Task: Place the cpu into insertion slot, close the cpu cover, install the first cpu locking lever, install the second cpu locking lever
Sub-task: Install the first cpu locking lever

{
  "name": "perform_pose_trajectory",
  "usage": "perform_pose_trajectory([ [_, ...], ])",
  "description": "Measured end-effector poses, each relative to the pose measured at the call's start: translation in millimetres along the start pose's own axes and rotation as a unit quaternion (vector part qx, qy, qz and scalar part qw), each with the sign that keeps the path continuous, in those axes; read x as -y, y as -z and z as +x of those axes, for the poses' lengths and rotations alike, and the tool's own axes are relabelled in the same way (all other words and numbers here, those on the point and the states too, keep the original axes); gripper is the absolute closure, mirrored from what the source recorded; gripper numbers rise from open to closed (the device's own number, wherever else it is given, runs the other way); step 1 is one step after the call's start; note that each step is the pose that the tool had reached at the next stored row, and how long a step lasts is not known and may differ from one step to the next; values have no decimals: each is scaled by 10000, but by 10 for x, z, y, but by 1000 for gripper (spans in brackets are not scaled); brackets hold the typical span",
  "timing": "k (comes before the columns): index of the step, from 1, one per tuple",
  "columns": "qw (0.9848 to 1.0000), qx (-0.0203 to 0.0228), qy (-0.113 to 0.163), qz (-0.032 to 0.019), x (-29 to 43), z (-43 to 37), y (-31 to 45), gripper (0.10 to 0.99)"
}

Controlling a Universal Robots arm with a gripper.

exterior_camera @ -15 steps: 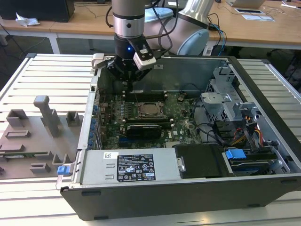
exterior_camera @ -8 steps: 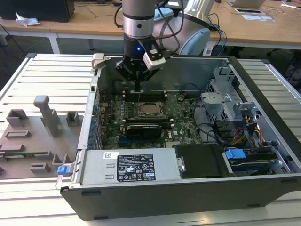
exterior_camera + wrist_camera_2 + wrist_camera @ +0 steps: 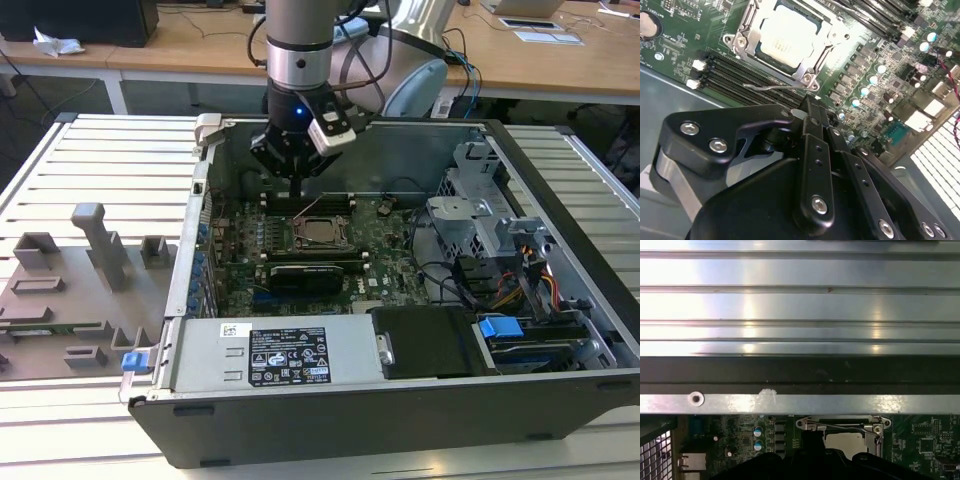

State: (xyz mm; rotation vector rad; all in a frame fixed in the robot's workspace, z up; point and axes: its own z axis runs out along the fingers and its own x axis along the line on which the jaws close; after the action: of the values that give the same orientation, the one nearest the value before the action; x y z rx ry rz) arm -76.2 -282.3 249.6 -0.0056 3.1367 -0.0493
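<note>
Pincer (image 3: 297,193) clenched with tips together, hanging straight down from upright arm (image 3: 298,50), near seated cpu (image 3: 785,37)

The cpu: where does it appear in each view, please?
Exterior view: the cpu lies on the motherboard, near the gripper.
Second wrist view: the cpu sits inside the cpu cover, beyond the gripper.
First wrist view: the cpu lies between gripper and case wall.
Shared landmark: the cpu cover.

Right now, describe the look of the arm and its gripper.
The arm is a silvery-grey cylinder with a black band and a blue light at the wrist. The gripper is black, built of jointed bars with silver screws; a small white box sits beside it, and dark cables loop behind.
</note>
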Motion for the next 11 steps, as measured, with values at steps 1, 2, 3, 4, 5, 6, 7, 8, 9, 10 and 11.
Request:
perform_pose_trajectory([
  [1,10000,-1,0,0,-1,-1,-25,980],
  [2,10000,-1,0,0,-1,-1,-42,980],
  [3,10000,-1,0,0,-2,-2,-61,980],
  [4,10000,-1,0,0,-3,-2,-87,980],
  [5,10000,-2,0,0,-3,-3,-104,980],
  [6,10000,-2,0,0,-4,-3,-117,980],
  [7,10000,-2,0,0,-5,-3,-140,980],
  [8,10000,-2,0,0,-5,-3,-150,980],
  [9,10000,-3,0,0,-5,-3,-161,980],
  [10,10000,-3,0,0,-5,-3,-171,980],
  [11,10000,-3,0,0,-6,-3,-177,980],
])
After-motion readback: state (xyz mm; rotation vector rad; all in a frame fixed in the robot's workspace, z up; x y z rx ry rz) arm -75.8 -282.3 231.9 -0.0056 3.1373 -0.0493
